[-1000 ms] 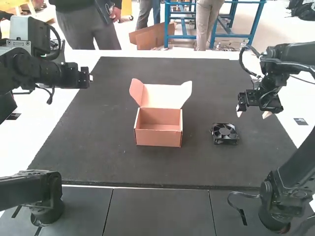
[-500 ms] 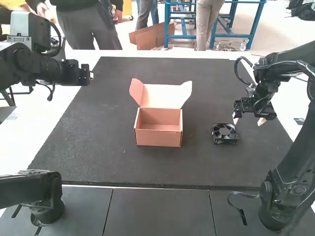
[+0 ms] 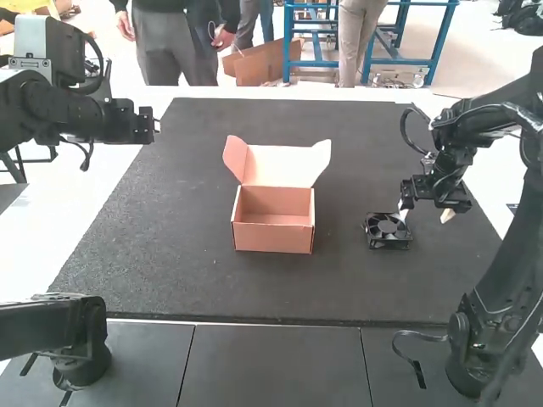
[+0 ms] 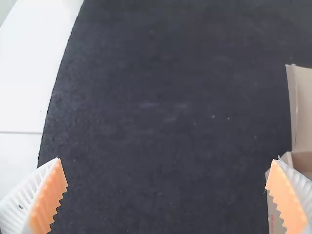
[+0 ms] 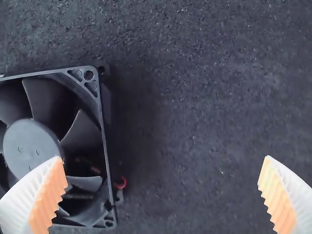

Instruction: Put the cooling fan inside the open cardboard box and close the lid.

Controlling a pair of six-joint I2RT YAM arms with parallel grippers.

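Observation:
A small black cooling fan point(image 3: 389, 230) lies flat on the black mat, right of the open cardboard box point(image 3: 273, 219), whose lid flap point(image 3: 280, 162) stands up at the back. My right gripper point(image 3: 424, 213) hangs open just above the mat at the fan's right edge. In the right wrist view the fan point(image 5: 53, 151) sits under one orange-padded finger point(image 5: 41, 197), while the other finger point(image 5: 280, 195) is over bare mat. My left gripper point(image 3: 149, 125) is open, high over the mat's far left corner, well away from the box point(image 4: 298, 122).
The black mat point(image 3: 170, 237) covers most of the white table point(image 3: 34, 237). Free mat lies all around the box and the fan.
My right gripper has come down and to the left, from above the mat to right beside the fan. The left arm has barely shifted.

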